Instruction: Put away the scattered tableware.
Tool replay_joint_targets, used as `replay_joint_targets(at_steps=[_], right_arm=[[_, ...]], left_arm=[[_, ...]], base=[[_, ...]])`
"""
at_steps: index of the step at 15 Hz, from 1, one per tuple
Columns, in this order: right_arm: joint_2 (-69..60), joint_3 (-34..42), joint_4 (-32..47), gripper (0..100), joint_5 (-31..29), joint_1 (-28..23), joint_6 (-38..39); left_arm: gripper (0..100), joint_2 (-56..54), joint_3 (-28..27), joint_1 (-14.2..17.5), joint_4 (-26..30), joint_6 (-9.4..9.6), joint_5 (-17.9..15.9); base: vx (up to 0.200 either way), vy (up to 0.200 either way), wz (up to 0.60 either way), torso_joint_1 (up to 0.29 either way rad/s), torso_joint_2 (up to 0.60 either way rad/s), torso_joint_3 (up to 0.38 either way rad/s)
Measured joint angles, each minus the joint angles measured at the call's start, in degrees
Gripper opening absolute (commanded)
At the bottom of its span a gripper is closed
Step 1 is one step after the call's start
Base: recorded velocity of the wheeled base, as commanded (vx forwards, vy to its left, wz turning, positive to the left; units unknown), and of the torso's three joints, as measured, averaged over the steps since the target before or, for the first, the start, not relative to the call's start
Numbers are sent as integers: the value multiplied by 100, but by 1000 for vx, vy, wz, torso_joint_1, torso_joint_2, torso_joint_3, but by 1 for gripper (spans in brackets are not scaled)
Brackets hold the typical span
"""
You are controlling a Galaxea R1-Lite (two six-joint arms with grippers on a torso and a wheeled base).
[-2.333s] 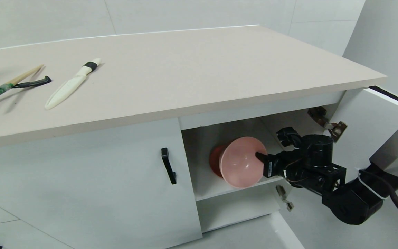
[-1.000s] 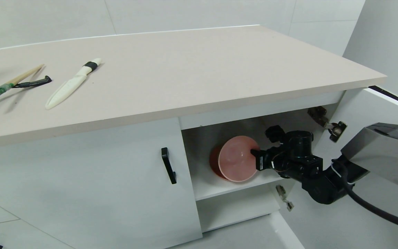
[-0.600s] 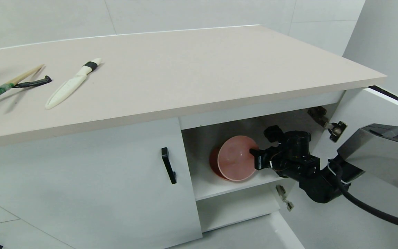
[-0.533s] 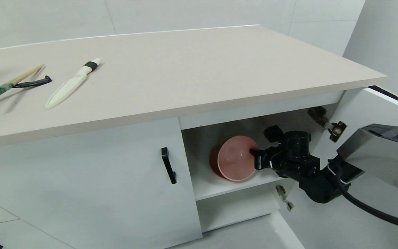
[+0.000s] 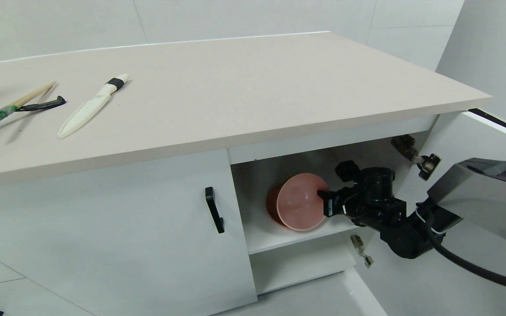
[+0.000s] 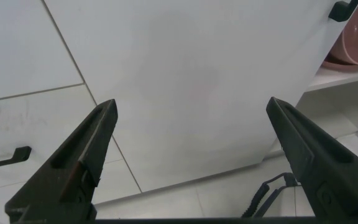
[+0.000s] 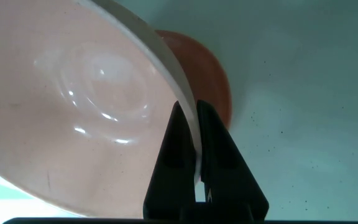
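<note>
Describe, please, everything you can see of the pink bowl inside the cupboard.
The pink bowl is round, glossy and plastic-looking, with a faint ring in its bottom. It is tipped on edge in the open cupboard, hollow facing outward, just above the shelf. The right gripper clamps its rim. A red plate sits close behind; whether they touch is unclear.

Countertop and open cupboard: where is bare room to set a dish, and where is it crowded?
Free: the countertop from the white knife to its right edge; the lower compartment beneath the shelf. Crowded: the counter's left end, chopsticks beside the knife; the shelf, where the right gripper holds the pink bowl before a red plate.
</note>
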Motion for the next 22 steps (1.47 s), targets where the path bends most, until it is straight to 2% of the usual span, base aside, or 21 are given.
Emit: replay_joint_targets(at_steps=[7,10,13,16,19,22], right_arm=[[-9,17,-143,100,-20,79,-12],[-133,69,-193,100,-20,284,-12],[-457,449,-197,100,-28,514,-129],[-912,1351,-439,100,-16,683,-588],[-1431,2627,-1410,100,6,822,-1034],[-2054,3871,-1933,100,27,1050,-1258]], left_arm=[[100,2,2,0,0,-48,0],[100,2,-5,0,0,-50,0],[100,2,0,0,0,-48,0],[100,2,-5,0,0,-22,0],[100,2,-5,0,0,18,-2],[100,2,-2,-2,0,108,-16]], base=[[0,0,0,0,0,0],[0,0,0,0,0,0],[0,0,0,0,0,0],[0,0,0,0,0,0],[0,0,0,0,0,0],[0,0,0,0,0,0]])
